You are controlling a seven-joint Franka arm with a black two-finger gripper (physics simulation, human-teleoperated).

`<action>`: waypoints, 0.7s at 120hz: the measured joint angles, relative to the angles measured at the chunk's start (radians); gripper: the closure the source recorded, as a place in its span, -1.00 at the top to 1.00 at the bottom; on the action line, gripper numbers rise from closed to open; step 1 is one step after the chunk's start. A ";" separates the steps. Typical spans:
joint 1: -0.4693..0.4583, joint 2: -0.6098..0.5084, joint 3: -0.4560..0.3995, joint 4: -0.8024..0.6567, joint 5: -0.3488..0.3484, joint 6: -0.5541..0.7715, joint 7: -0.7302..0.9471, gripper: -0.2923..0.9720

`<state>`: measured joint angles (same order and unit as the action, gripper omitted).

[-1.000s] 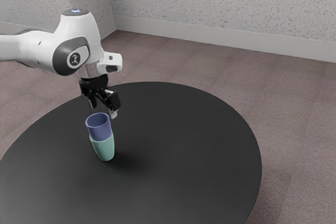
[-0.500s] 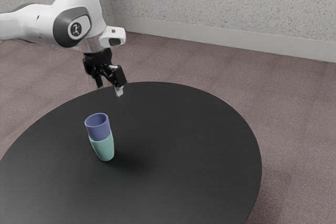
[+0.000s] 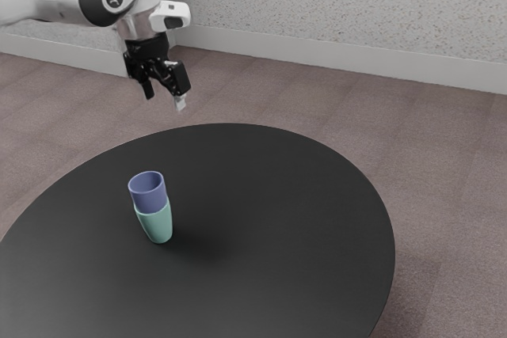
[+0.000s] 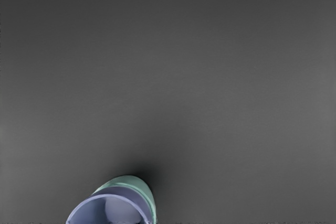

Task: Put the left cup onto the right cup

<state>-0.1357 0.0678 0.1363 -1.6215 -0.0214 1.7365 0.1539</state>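
Note:
A blue cup [image 3: 147, 191] sits nested in a green cup [image 3: 156, 224], upright on the round black table [image 3: 261, 219] toward the exterior view's left. My gripper [image 3: 164, 94] hangs well above and behind the stack, open, with nothing between its fingers. From the wrist camera I look down on the blue cup [image 4: 107, 211] inside the green cup [image 4: 137, 189], with black table top around them.
The table's edge curves round at the exterior view's right and back. Brown carpet [image 3: 412, 140] and a white baseboard [image 3: 341, 53] under a speckled wall lie beyond it.
My gripper has risen from just above the blue cup's rim and drawn back, up and away from the stack. The two cups have stayed nested and still.

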 joint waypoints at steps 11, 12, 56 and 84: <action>-0.002 -0.002 0.000 0.006 0.000 -0.016 0.000 0.54; -0.002 -0.002 0.000 0.006 0.000 -0.017 0.000 0.54; -0.002 -0.010 -0.001 0.008 0.000 -0.040 0.001 0.54; -0.001 -0.009 -0.001 0.008 -0.001 -0.043 0.002 0.54</action>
<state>-0.1371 0.0587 0.1350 -1.6138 -0.0223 1.6940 0.1556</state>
